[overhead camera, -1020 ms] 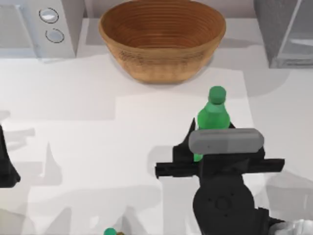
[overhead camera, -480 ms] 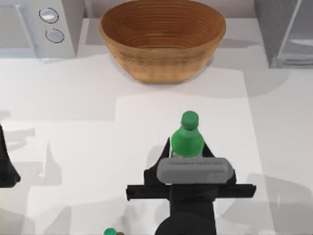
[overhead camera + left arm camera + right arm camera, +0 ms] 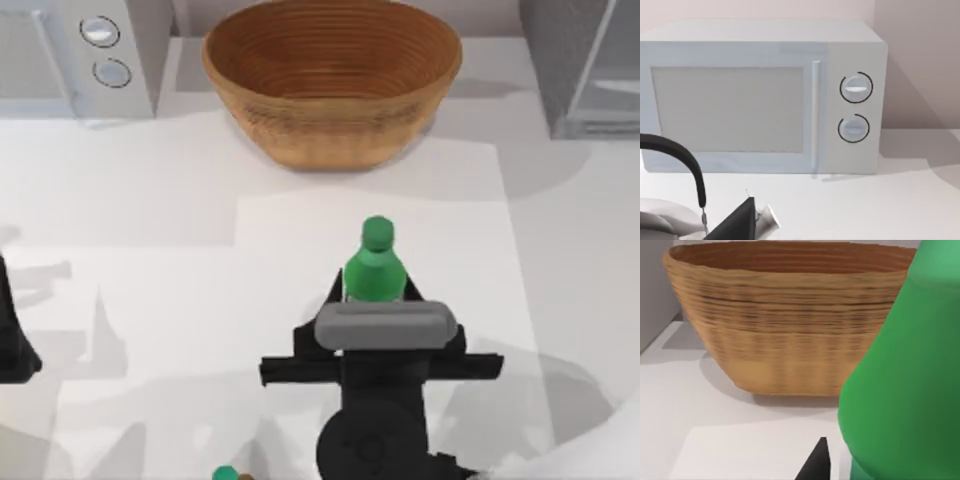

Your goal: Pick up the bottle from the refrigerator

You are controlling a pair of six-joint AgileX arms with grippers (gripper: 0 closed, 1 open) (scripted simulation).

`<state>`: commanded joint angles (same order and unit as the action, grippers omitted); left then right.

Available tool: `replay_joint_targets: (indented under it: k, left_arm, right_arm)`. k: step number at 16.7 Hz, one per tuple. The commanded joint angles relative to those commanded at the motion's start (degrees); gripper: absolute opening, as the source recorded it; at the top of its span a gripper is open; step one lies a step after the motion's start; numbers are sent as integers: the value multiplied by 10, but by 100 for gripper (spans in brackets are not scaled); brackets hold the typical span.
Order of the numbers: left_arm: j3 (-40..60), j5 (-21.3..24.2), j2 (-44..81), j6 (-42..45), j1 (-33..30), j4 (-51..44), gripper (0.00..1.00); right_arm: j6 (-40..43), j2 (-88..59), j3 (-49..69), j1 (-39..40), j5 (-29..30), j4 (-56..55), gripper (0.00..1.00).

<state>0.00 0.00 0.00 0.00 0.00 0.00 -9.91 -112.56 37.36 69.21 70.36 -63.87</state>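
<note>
Top view puts the right gripper (image 3: 375, 300) near the table's middle, toward six o'clock, clenched around the bottle (image 3: 375, 272), which stands upright with its cap pointing toward twelve. The refrigerator (image 3: 585, 65) sits at about two o'clock, well apart, so the bottle is already out. To do the lift well, keep the squeeze firm, the bottle vertical, and steer clear of the basket (image 3: 332, 75) at twelve. The left arm is parked at nine o'clock.

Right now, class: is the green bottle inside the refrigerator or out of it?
Out. The bottle sits in the right gripper mid-table, well away from the refrigerator.
</note>
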Motion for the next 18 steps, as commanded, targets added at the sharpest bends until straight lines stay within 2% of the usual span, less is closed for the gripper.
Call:
replay_joint_targets:
  k: [3, 7, 18]
  left_arm:
    - [0, 0, 0, 0, 0, 0, 100]
    - [0, 0, 0, 0, 0, 0, 100]
    - [0, 0, 0, 0, 0, 0, 100]
  right_arm:
    - [15, -36, 11, -29, -29, -50, 0]
    - [17, -40, 12, -33, -33, -56, 0]
    - [17, -40, 12, -33, -33, -56, 83]
